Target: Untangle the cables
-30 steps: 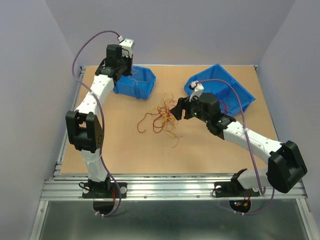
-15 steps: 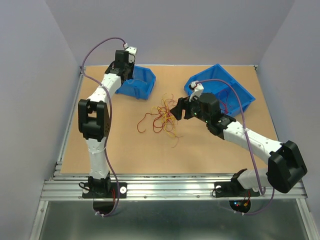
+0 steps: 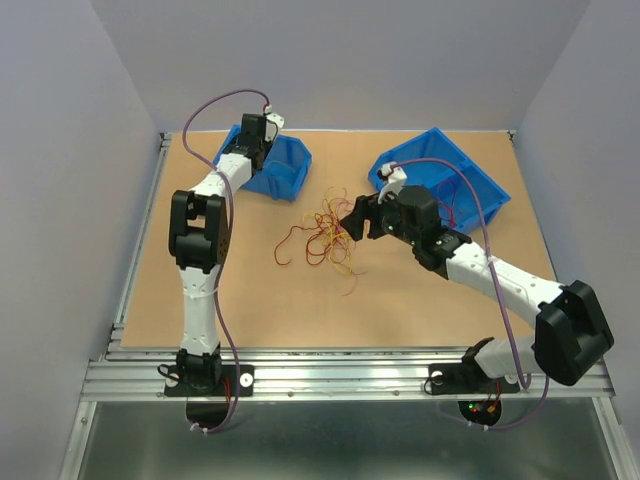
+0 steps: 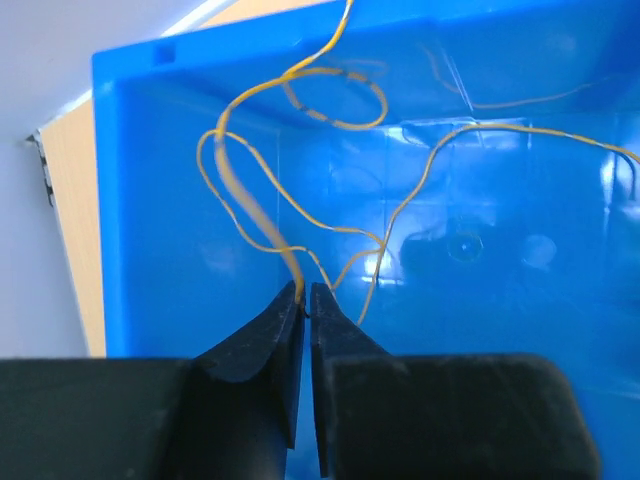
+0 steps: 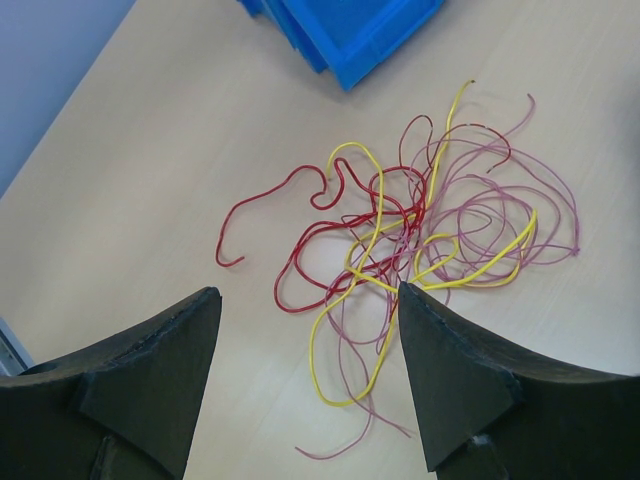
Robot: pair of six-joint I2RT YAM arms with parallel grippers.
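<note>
Yellow thin wire (image 4: 232, 180) inside the far-left blue plastic bin (image 4: 150, 200), pinched in the left hand (image 4: 305, 290) — right hand (image 5: 308, 292), spread wide, hangs over the red-yellow wire tangle (image 5: 400, 235).

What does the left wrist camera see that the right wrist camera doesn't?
Only left wrist: one yellow cable curling inside a blue bin, reaching the left gripper's nearly touching tips. Only right wrist: the tangled red, yellow and pink cables lying on the table, beyond the right gripper's wide-open fingers. Both: a blue bin and some table.
</note>
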